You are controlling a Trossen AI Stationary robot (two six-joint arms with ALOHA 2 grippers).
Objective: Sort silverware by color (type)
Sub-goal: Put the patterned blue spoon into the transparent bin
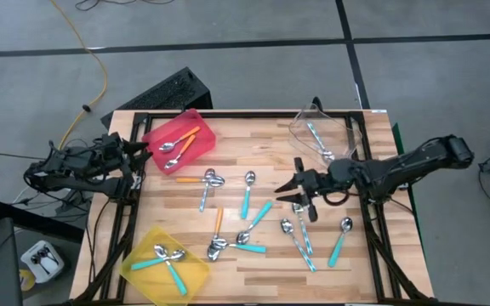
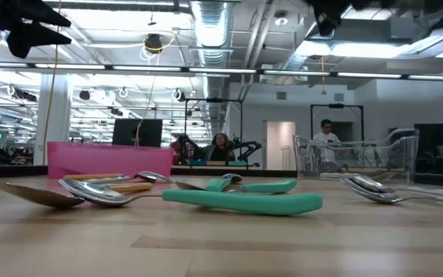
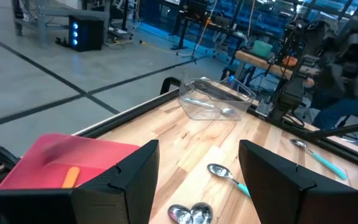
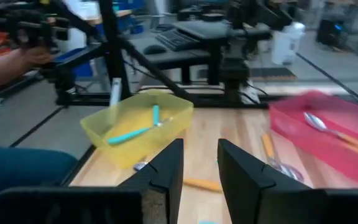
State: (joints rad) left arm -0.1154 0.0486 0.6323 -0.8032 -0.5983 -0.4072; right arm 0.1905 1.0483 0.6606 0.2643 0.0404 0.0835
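Loose spoons lie flat on the wooden table: two orange ones (image 1: 190,179), light blue ones (image 1: 205,195) (image 1: 300,244), teal ones (image 1: 247,195) (image 1: 340,242) (image 1: 253,247). Two orange spoons lie in the red bin (image 1: 179,140), teal ones in the yellow bin (image 1: 164,265), a light blue one in the clear bin (image 1: 326,136). My right gripper (image 1: 284,191) hovers open above the table's middle, pointing left, nothing between its fingers (image 4: 166,165). My left gripper (image 1: 136,158) waits open at the left edge beside the red bin.
The red bin (image 3: 73,158) sits at the far left corner, the yellow bin (image 4: 138,127) at the near left, the clear bin (image 3: 213,99) at the far right. A black frame rims the table. People sit in the room beyond. Bare wood shows along the near right.
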